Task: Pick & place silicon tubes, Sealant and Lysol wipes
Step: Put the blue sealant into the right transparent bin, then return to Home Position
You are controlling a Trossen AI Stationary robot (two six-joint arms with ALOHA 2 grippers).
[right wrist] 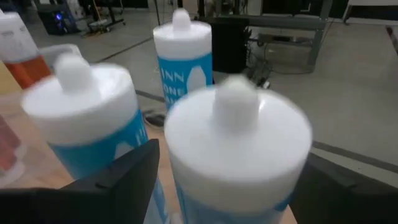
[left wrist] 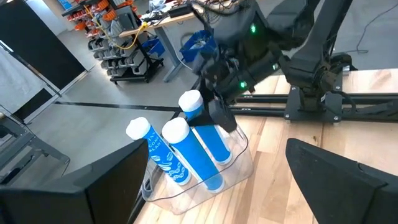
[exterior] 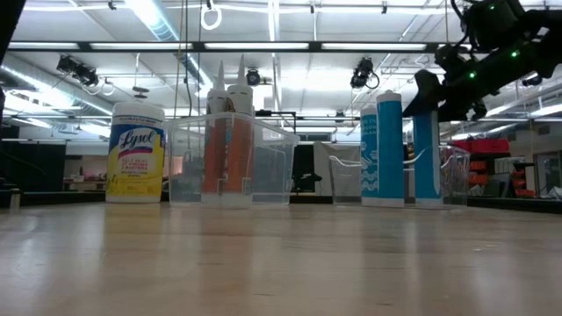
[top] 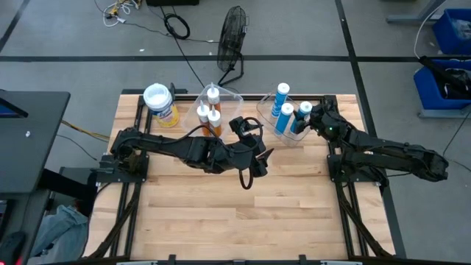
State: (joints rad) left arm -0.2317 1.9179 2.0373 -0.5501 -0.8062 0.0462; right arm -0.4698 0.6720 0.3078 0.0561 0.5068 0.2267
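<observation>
Three blue-white tubes (top: 287,116) stand upright in a clear bin (left wrist: 205,190) at the table's far right. My right gripper (right wrist: 230,180) is open at the bin, with one finger on either side of the top of the nearest tube (right wrist: 239,124), below its white cap. Orange tubes (top: 212,112) stand in a second clear bin (exterior: 233,158) at the far middle. The yellow Lysol wipes canister (top: 160,105) stands on its base at the far left. My left gripper (top: 257,151) hangs open above the table's middle, pointing toward the blue tubes, with nothing between its fingers. My right gripper's fingers (right wrist: 124,177) come about level at the nearest blue-white tube from the table's right side, just below its white cap (left wrist: 189,102). Whether they touch the tube I cannot tell. The tube stands upright in the bin.
The near half of the wooden tabletop (top: 235,213) is free room. A black fan (top: 234,37) and cables lie on the floor beyond the far edge. Blue crates (top: 449,44) stand off to the right.
</observation>
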